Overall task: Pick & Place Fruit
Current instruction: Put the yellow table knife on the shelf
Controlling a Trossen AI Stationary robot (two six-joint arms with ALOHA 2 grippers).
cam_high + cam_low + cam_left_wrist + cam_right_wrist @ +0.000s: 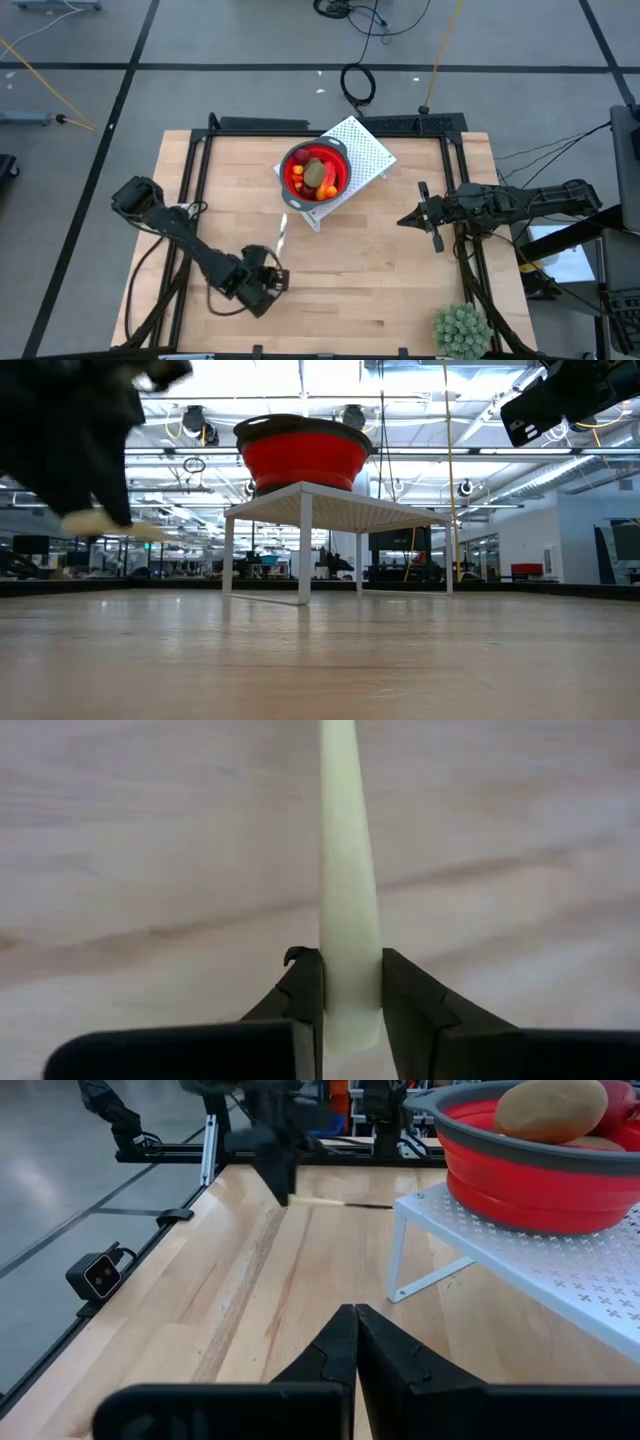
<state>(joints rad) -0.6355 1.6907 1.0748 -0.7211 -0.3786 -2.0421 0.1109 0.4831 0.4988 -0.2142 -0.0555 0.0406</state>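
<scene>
Fruit lies in a red bowl (292,186) with a grey rim: an olive-brown oval (316,173), dark red and orange pieces. The bowl stands on a white perforated rack (368,148) at the table's far middle. My left gripper (268,268) is near the table's front left, shut on a cream-handled knife (345,870). My right gripper (353,1316) hangs shut with nothing in it at the table's right, pointing left across the table. My left gripper pinches the knife's cream handle (350,990) between its two fingers, near the handle's free end. The handle runs on ahead along the fingers, and the blade (368,1205) points toward the rack. The knife is lifted clear of the table, about level (100,522).
A spiky green plant ball (460,328) sits at the table's near right corner. The rack stands on thin white legs (303,550), with room under it. Bare wood (350,270) lies between the two grippers.
</scene>
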